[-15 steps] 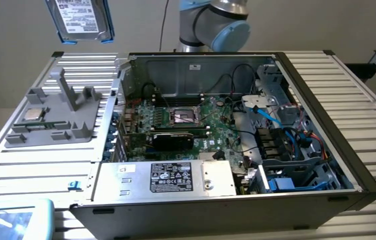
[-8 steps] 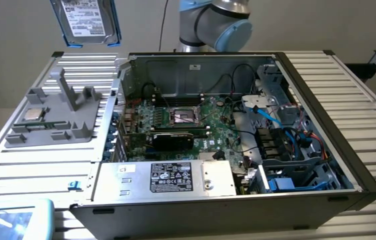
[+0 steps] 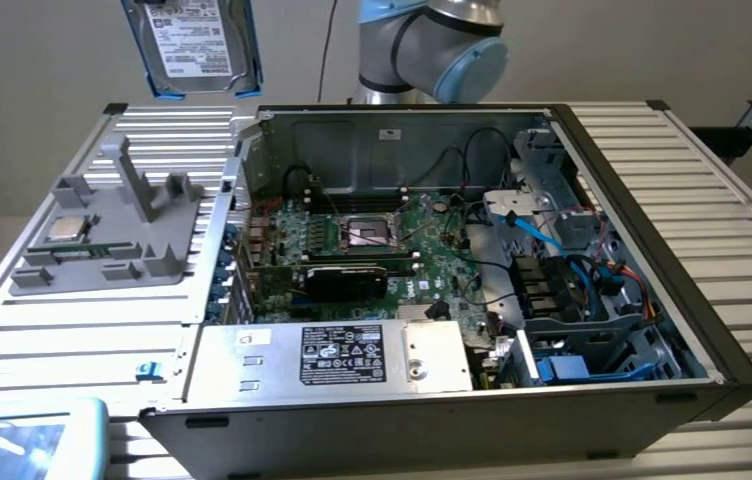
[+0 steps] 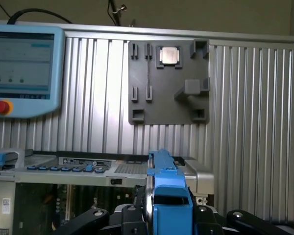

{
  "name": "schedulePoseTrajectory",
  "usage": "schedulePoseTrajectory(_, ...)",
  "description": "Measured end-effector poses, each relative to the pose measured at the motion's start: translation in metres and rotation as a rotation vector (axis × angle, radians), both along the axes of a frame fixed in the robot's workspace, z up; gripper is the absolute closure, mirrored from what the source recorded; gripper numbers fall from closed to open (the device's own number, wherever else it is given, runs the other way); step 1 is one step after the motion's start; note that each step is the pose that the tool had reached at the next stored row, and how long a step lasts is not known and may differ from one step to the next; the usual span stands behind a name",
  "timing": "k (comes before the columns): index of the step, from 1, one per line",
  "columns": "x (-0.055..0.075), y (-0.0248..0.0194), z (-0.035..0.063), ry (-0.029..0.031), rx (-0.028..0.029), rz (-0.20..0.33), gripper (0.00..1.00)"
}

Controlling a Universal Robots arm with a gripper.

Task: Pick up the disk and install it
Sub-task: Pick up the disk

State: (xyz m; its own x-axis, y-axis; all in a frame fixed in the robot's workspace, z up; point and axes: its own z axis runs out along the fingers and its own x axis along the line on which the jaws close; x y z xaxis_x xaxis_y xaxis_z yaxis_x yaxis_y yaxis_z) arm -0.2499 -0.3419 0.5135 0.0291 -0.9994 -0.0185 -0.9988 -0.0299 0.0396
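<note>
Disk: the disk (image 3: 196, 45) hangs in the air, upright, with its white label facing the exterior camera and its blue frame around it. It touches neither the bench nor the case.
Disk's place: on the exterior view's left, on the far side, high above the far left corner of the computer case (image 3: 349, 140).
Claw: in the wrist view the claw (image 4: 169, 218) is closed on the disk (image 4: 169, 196), which shows edge-on, with a black finger on either side of the blue frame.
Arm: the arm (image 3: 423, 50), silver with pale blue joints, stands behind the far wall of the case.
Case: it lies open on the bench (image 3: 696, 180), its side off. The green circuit board (image 3: 390, 240) is in the middle. A silver box with a black label (image 3: 349, 355) sits at the near side.
Holder: a grey holder (image 3: 109, 230) lies on the bench just beside the case, on the exterior view's left.
Chip: a small square silver chip (image 3: 69, 228) sits in one pocket of the holder.
Tablet: a control tablet with a pale blue rim (image 3: 16, 440) is at the near left corner of the exterior view. The wrist view shows its red button (image 4: 2, 106).
</note>
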Motion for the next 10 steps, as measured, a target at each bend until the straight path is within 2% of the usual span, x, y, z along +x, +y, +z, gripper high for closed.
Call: schedulePoseTrajectory(10, 0.0, -0.0001, 0.0, -0.0001, 0.0, 0.0, 0.63)
